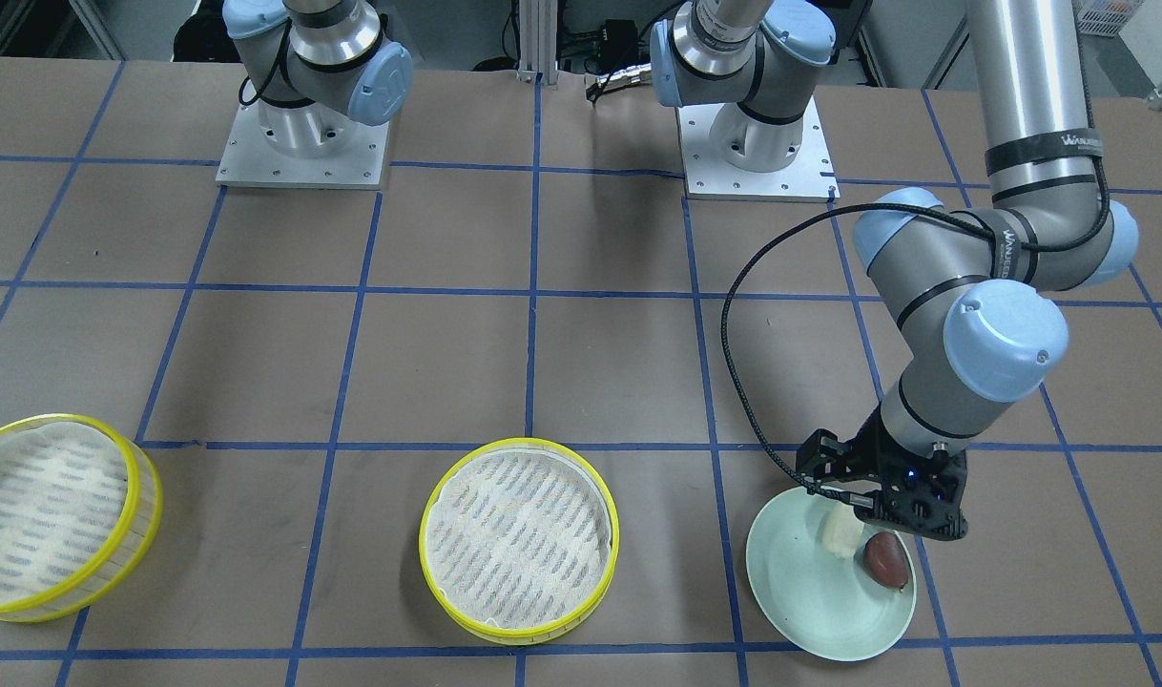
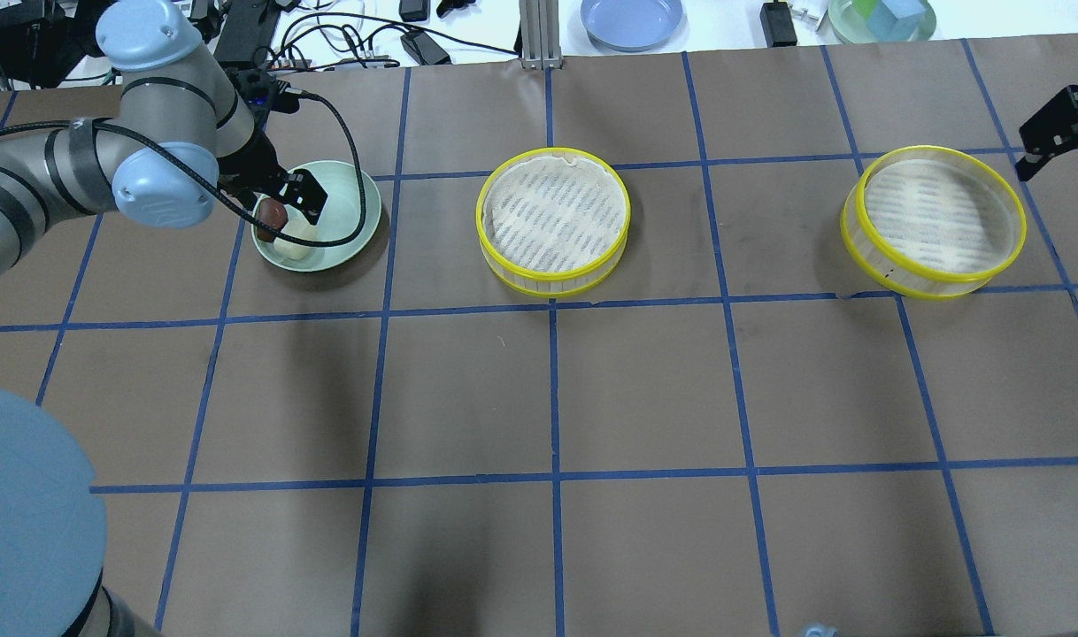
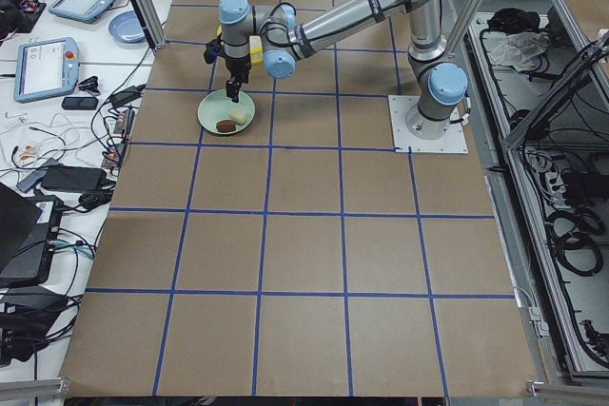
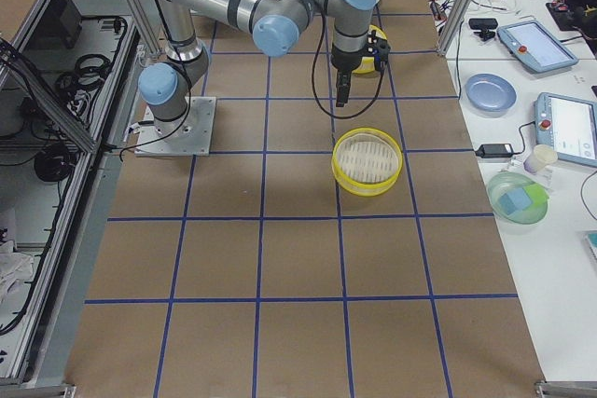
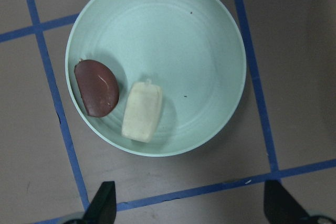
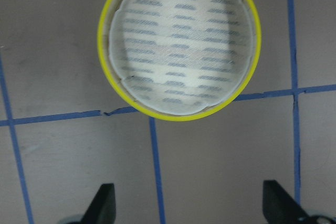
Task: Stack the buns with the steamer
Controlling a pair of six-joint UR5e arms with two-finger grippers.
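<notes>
Brown paper covers the tabletop, ruled into squares by blue tape. 3 round things sit in a row along its far side. These are a pale green plate on the robot's left, 1 steamer tier in the middle and a 2nd steamer tier well apart on the right. Both tiers sit open side up, with their dashed white cloth bare. Past the far edge, a blue plate rests on a white bench among cords. The left arm's black cable hangs in a loop and, seen from overhead, crosses the green plate's rim. From the front camera, the claw's body hides part of the cream bun. That bun and the brown bun lie just beside each other in the plate, close to its rim, with a thin gap between them. Their long axes are nearly parallel and run roughly across the line joining the 2 fingertips. The brown bun's straighter edge faces away from the cream one. The left claw hovers over the plate spread wide, gripping nothing. The right claw hangs beside the 2nd tier over bare paper, equally wide and empty.
</notes>
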